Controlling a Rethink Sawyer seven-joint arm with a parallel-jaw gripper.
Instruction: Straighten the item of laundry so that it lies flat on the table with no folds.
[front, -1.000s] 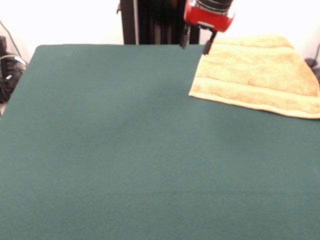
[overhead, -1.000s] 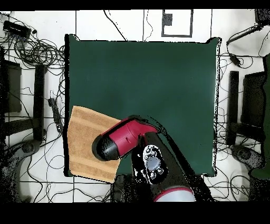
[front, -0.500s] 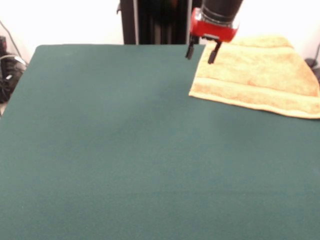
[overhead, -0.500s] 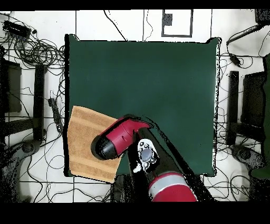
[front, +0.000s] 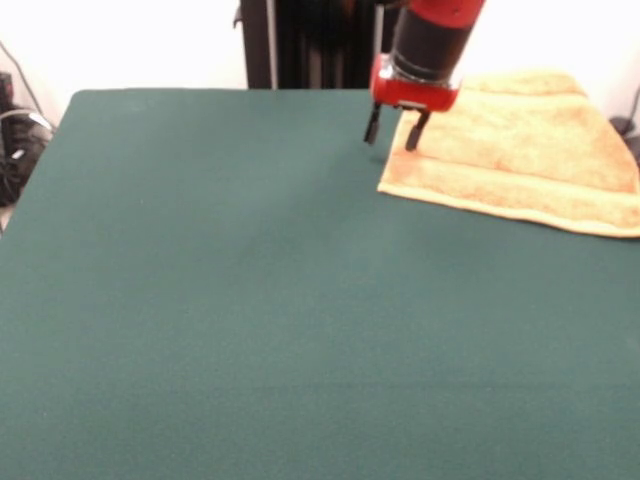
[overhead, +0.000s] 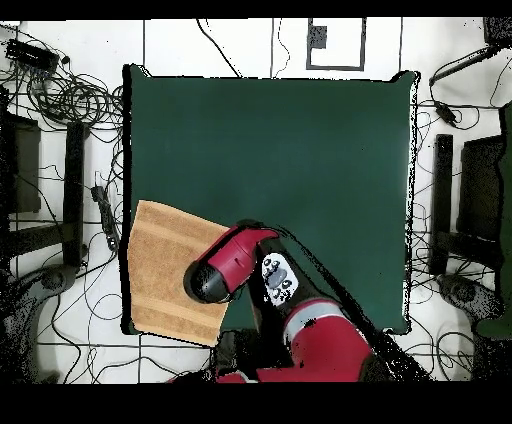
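The towel (front: 515, 150) sits in the table's (front: 250, 300) corner, at the far right in the front view and at the lower left in the overhead view (overhead: 170, 270). It's a yellow-orange terry piece, fuzzy and looped, with a flatter woven band running just inside its near edge. From above it reads as a tilted rectangle, and its outer edge seems to hang a bit past the table's side. From the front it's more of a trapezoid, with the far end narrower and slightly humped, so it doesn't look totally flat back there.

The table is a big rectangle with a dark green felt-like top, matte and even, way bigger than the towel.

The gripper (front: 391, 128) hangs off a red and black cylindrical wrist, right at the towel's inner edge. Its two thin black fingers (front: 372, 125) point down and stand apart with nothing between them. One is over bare felt, and the other is right at the towel's edge. I can't tell whether the tips touch anything. In the overhead view the arm's (overhead: 235, 262) rounded red shell covers the gripper and part of the towel's inner side.
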